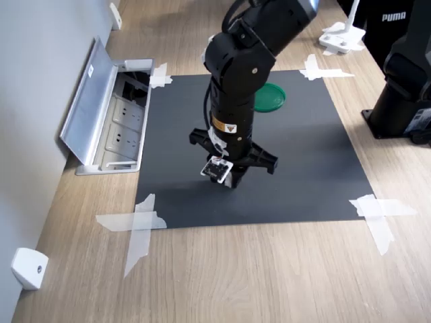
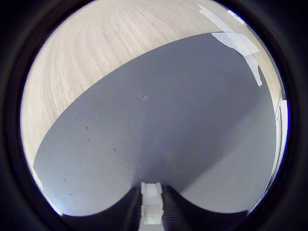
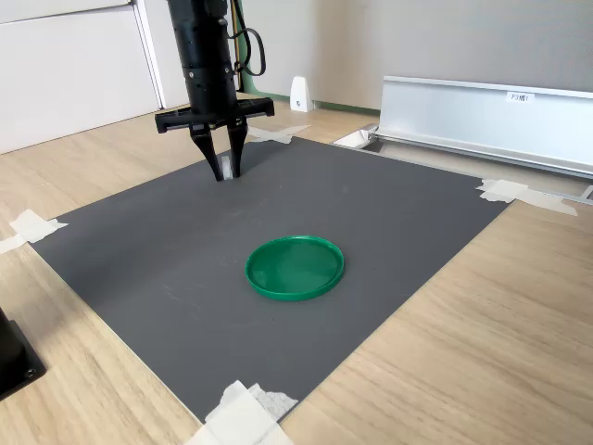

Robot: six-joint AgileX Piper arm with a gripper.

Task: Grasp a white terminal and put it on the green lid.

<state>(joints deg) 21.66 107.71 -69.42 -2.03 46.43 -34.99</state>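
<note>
In the first exterior view: end effector (image 1: 227,176) pointing straight down over the near middle of the black mat (image 1: 310,168), fingertips at or just above its surface. Green lid (image 1: 271,97) at the far side of the mat, partly hidden behind the arm. No terminal to be made out here; tip region too dark.

In the wrist view: white terminal (image 2: 151,204) sitting between the two dark fingers (image 2: 173,211), jaws narrowed on both its sides, so clenched on the terminal by the look of it. Only grey mat and some counter (image 2: 96,62) beyond it.

In the second exterior view: end effector (image 3: 228,167) at the far left part of the mat, jaws nearly together, a small pale piece between the tips. Green lid (image 3: 295,267) nearer and to the right, well apart, nothing on it.

Step in hand, as a judgement: the grasp, probably just made. Next: lift clear of the mat, carry over to the lid, lower to the middle of the disc, release gently.
</note>
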